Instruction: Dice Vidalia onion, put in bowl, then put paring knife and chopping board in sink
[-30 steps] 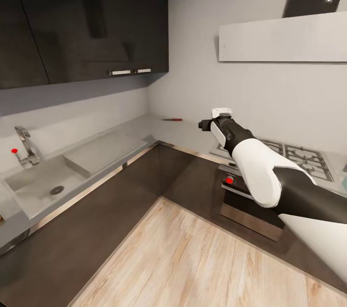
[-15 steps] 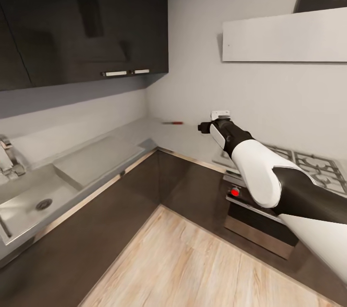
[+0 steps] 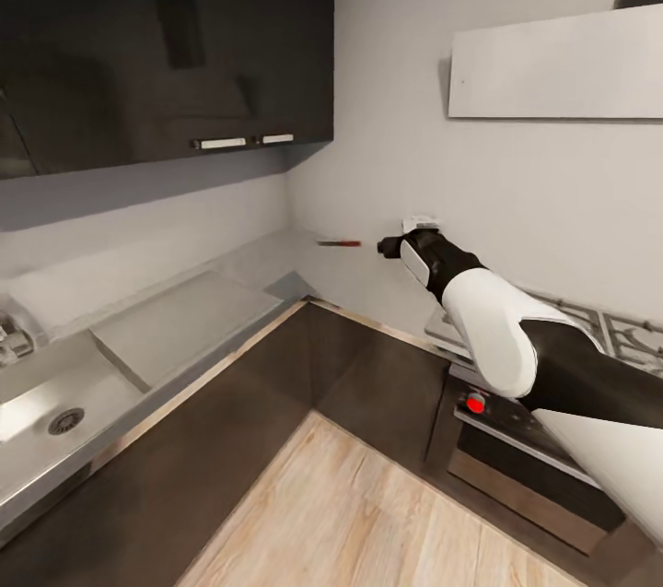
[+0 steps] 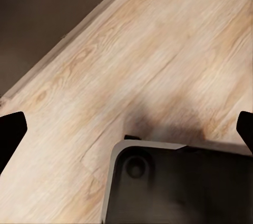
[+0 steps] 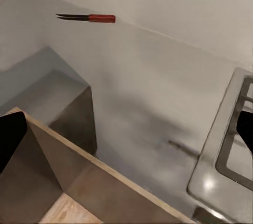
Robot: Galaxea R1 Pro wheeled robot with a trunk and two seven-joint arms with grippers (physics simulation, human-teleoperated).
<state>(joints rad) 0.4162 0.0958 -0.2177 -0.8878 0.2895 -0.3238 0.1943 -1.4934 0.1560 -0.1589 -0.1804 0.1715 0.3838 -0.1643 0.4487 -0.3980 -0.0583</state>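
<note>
The paring knife [image 3: 339, 243], with its dark blade and red handle, lies flat on the grey countertop [image 3: 359, 278] close to the back wall of the corner. My right gripper [image 3: 387, 245] hovers over the counter a little to the knife's right. In the right wrist view the knife [image 5: 87, 18] lies well ahead, and the open gripper [image 5: 126, 134] has its fingertips [image 5: 10, 139] at the picture's edges. The sink [image 3: 37, 403] with its round drain is at the far left. My left gripper [image 4: 126, 129] is open above the wood floor. The onion, chopping board and bowl are out of view.
A gas hob [image 3: 626, 329] sits on the counter at the right, above an oven with a red knob [image 3: 475, 403]. Dark wall cabinets [image 3: 166, 43] hang over the sink's drainboard [image 3: 184, 320]. Dark base cabinets line the corner, with wood floor [image 3: 368, 522] in front.
I have moved forward towards the corner, so the sink and tap have slid towards the left edge. The right gripper keeps its raised pose, slightly nearer the knife.
</note>
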